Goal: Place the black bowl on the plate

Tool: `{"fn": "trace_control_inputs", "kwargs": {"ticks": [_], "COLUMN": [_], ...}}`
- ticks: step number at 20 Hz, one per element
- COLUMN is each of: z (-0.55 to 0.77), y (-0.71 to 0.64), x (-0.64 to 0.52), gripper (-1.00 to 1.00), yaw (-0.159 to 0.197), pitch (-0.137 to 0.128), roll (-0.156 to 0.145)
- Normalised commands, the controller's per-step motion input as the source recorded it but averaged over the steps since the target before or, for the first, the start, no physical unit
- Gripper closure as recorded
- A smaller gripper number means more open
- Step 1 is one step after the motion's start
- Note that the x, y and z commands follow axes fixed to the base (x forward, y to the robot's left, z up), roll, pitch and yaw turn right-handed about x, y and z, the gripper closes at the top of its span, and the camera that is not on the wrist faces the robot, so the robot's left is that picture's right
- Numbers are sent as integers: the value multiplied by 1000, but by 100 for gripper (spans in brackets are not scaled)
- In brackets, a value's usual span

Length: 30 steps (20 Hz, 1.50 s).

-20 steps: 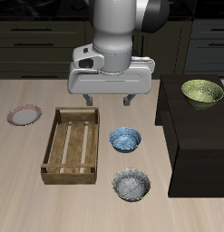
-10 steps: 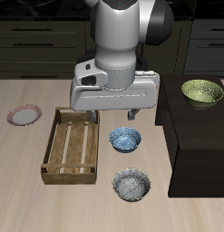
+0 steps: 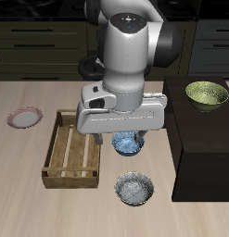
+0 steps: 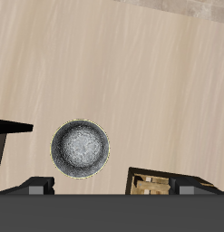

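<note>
The black bowl (image 3: 134, 189) stands upright near the table's front edge, dark outside and speckled grey inside; the wrist view shows it from above (image 4: 81, 149). My gripper (image 3: 122, 139) hangs open above the table, a little farther back than the black bowl and over the blue bowl, with nothing between its fingers (image 4: 36, 184). Far off across the wooden crate lies the plate (image 3: 24, 118), pink-rimmed and bare.
A blue-and-white bowl (image 3: 128, 143) sits partly hidden under my gripper. The wooden crate (image 3: 74, 148) lies between the bowls and the plate; its corner (image 4: 159, 181) shows in the wrist view. A dark cabinet (image 3: 201, 139) carries a yellow-green bowl (image 3: 207, 93).
The arm has come forward and down from the back of the table, so the open gripper now hangs over the blue bowl. The bowls and plate have not moved.
</note>
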Motion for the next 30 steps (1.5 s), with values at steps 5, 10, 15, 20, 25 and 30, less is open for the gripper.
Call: {"fn": "trace_control_inputs", "kwargs": {"ticks": [5, 10, 15, 20, 25, 30], "z": [-343, -337, -292, -301, -420, -395], "y": [122, 133, 10, -83, -79, 96], "x": [222, 158, 84, 135, 121, -5], "gripper": [-100, -100, -100, -100, -100, -100], "yaw": [-6, 42, 23, 4, 5, 25], "pitch": [45, 36, 42, 42, 47, 40], "roll": [-2, 1, -3, -23, -32, 16]}}
